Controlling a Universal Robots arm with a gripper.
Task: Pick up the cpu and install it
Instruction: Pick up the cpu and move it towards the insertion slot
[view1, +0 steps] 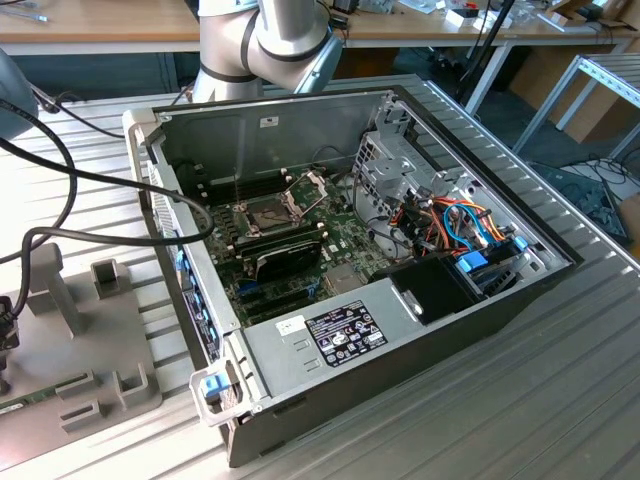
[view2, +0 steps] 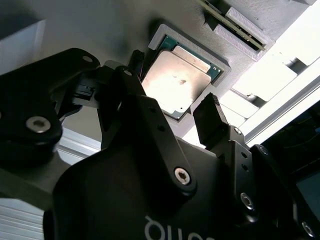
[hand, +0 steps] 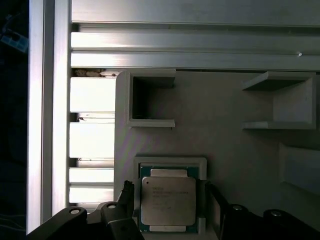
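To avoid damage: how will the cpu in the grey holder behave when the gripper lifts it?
The cpu looks thin and flat with a metal top, so probably stiff and light. Its thin edges give the open gripper little hold; it may slip. Seated in the grey holder, it might jam if tilted.

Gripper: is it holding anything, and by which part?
Nothing is held. The gripper has its jaws open on either side of the cpu, which lies flat in the grey holder.
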